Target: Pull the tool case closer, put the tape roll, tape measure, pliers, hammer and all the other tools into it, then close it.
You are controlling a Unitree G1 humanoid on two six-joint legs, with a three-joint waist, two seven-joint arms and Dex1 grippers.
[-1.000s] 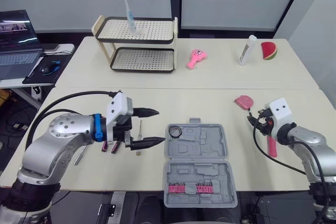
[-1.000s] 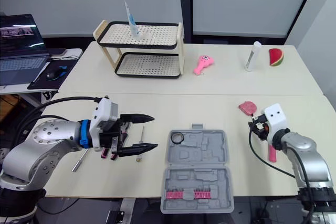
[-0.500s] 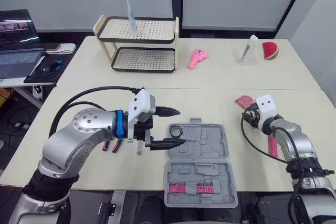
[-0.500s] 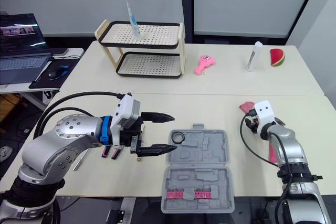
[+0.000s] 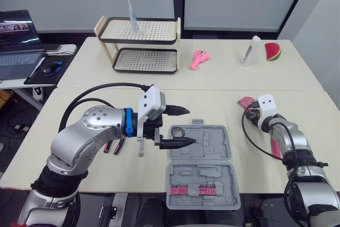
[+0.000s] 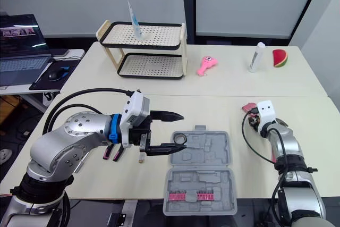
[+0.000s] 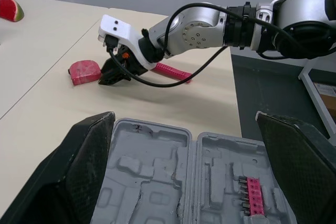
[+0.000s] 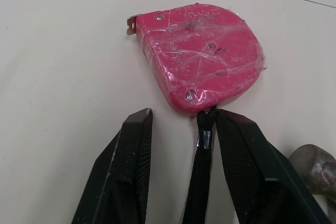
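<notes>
R claw (image 8: 181, 123) by tape measure (image 8: 202, 56)

The open case (image 5: 212, 155) lies with a tape roll (image 5: 177, 132) in its far-left corner. The left gripper (image 5: 191, 126), fingers (image 5: 178, 110) spread, hovers over the case's left edge. Pliers (image 5: 112, 147) lie left of it, a tape measure (image 5: 246, 102) right.
</notes>
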